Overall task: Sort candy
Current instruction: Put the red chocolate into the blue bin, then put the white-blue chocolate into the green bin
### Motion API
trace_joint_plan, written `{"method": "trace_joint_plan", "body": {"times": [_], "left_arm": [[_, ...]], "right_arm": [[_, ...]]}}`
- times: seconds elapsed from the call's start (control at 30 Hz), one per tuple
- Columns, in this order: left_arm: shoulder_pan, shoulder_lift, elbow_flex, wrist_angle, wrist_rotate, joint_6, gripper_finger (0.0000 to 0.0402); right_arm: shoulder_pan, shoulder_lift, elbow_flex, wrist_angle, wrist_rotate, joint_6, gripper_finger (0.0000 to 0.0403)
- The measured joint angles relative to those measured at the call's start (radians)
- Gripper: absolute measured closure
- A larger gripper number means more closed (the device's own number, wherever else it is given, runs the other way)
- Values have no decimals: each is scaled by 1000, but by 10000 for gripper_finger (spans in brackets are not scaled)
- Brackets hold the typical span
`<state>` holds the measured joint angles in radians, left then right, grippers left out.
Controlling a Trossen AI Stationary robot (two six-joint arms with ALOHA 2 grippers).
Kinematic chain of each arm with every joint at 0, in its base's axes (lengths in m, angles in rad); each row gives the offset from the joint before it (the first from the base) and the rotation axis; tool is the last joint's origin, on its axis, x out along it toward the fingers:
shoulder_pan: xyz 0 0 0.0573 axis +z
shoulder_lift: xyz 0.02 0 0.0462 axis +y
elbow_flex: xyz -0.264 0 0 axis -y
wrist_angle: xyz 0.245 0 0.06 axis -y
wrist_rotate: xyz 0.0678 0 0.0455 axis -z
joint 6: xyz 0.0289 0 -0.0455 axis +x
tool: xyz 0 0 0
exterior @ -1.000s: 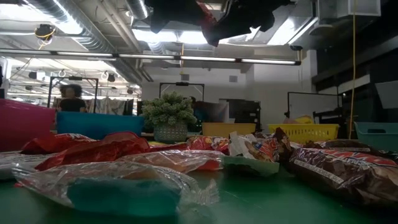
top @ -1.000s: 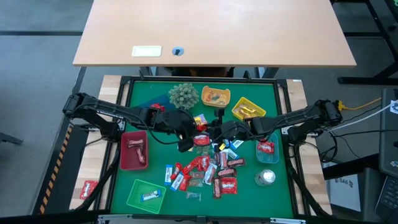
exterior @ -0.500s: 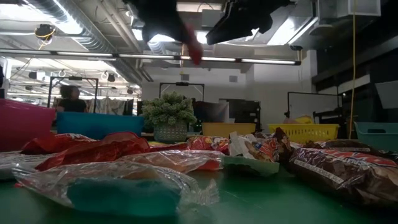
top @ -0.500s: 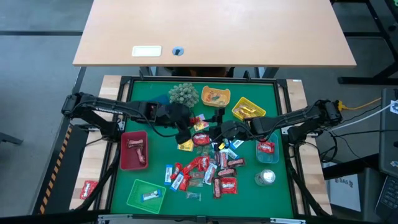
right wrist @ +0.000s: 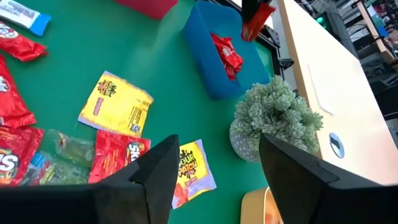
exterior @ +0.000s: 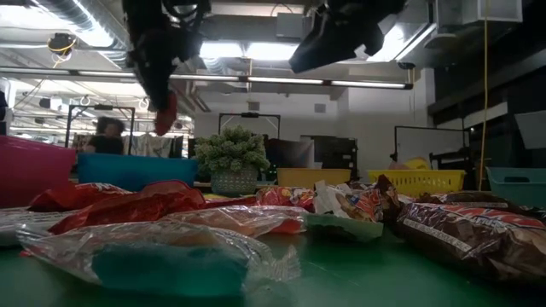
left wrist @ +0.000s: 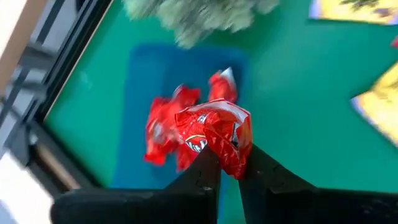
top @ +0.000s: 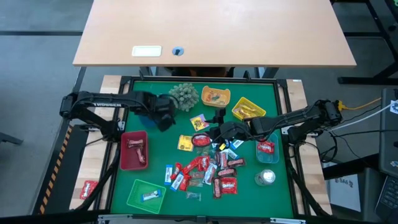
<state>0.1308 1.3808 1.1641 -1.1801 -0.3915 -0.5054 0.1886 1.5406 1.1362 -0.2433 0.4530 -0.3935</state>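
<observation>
The red candy packet (left wrist: 216,138) is clamped between the fingers of the left gripper (left wrist: 227,167), hanging in the air over the blue tray (left wrist: 140,118) at the far left of the green counter (top: 249,193). That tray already holds a couple of red packets (left wrist: 163,130), so the step in hand looks like dropping this one in with its kind.

To do it well, the packet should be centred over the tray's floor rather than its rim, and brought low before the fingers part, since a light crinkly wrapper can flutter sideways or cling to a finger pad. The spiky plant ball (top: 183,95) sits just right of the tray, so the descent should stay clear of it.

The rest of the candy lies mostly in a loose heap (top: 211,171) in the middle and near part of the counter, with a yellow packet (top: 185,143) just left of it. The right gripper (top: 219,132) hovers over the heap's far edge with its fingers apart, holding nothing. It should wait or pick from the heap's right side, well apart from the left arm's path.
</observation>
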Motion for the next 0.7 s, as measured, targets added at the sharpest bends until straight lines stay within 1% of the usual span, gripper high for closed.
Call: {"method": "trace_joint_plan", "body": {"times": [0.1,0.27,0.7], "left_arm": [[14,0,0,-55,-1,-17,371],[18,0,0,-64,-12,-21,354],[18,0,0,-56,-43,-43,296]], "right_arm": [[0,0,0,-1,0,0,182],[0,0,0,-31,0,7,182],[-22,0,0,-220,-4,194,182]]}}
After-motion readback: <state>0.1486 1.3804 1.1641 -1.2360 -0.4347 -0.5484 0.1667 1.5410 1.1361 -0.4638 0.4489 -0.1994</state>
